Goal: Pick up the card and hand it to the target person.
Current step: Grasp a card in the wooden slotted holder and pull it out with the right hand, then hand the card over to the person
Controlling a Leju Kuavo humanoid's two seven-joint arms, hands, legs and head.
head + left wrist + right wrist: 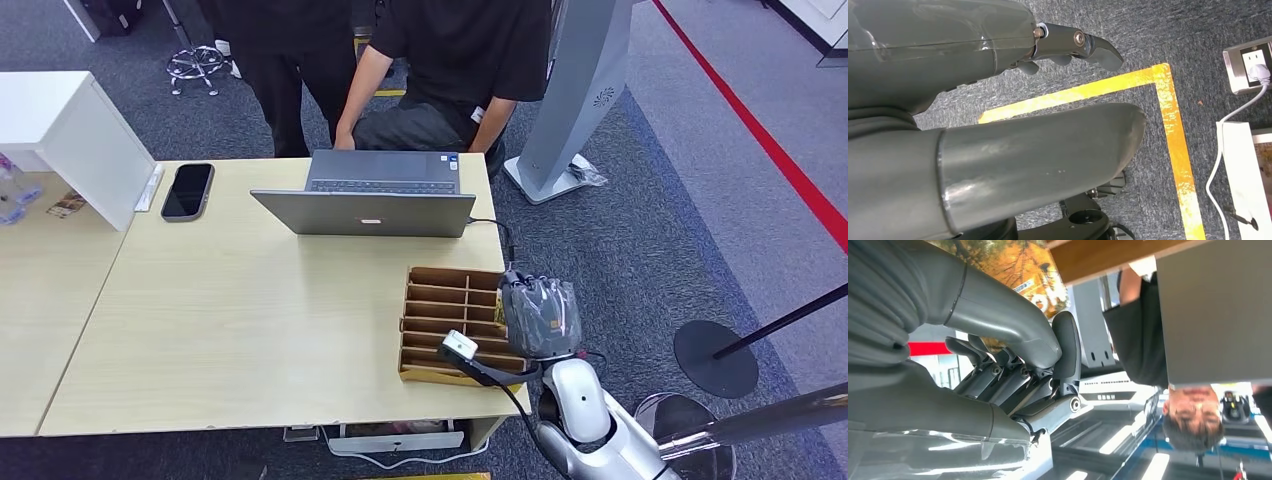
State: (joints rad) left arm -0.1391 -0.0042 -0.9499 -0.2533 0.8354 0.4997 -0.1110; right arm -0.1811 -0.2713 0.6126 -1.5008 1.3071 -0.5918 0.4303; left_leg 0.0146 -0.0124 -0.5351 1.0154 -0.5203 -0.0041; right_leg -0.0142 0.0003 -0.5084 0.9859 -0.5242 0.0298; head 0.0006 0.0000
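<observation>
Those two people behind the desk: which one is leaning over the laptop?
The person in the short-sleeved black shirt, bent forward right behind the open laptop. The other person stands farther left, dressed all in dark.

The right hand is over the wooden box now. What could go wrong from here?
1. The right hand seems to hold the card loosely between thumb and fingers; it could slip back into the wooden box.
2. The open laptop stands between hand and person; a low reach may hit it.

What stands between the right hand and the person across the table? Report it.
The open laptop sits on the table between the right hand and the person, its lid raised; nothing else visible.
</observation>
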